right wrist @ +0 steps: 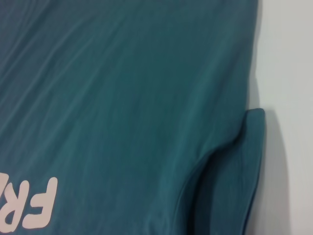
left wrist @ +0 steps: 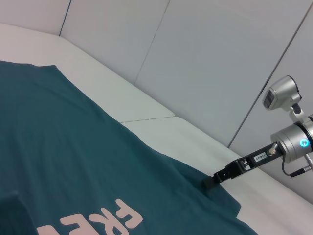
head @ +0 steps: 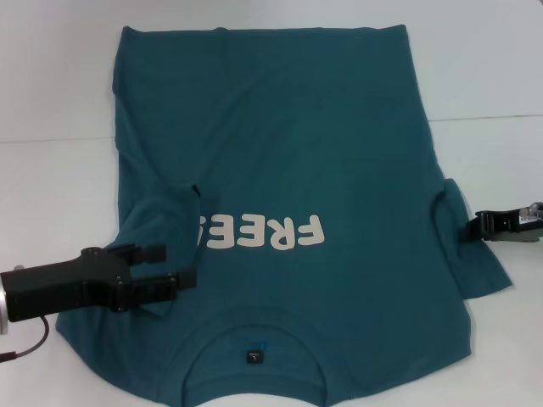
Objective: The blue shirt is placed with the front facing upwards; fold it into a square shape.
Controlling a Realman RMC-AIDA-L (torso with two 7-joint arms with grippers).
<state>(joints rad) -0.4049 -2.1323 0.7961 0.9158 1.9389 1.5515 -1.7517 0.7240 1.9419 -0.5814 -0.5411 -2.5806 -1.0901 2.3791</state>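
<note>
Bare table (head: 51,76) lies open beyond the left tool (head: 174,267) and beyond the right tool (head: 469,229). Between both tools only the flat blue shirt (head: 280,153) lies, nothing upright.

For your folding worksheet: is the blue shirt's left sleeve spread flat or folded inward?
Folded inward. The blue shirt has its left sleeve lying over the front, covering the end of the white lettering; the left gripper is open beside it.

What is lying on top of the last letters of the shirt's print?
The blue shirt's own left sleeve is folded inward over the lettering, beside the left gripper. Only "FREE" and part of the next character show; the rest is covered.
</note>
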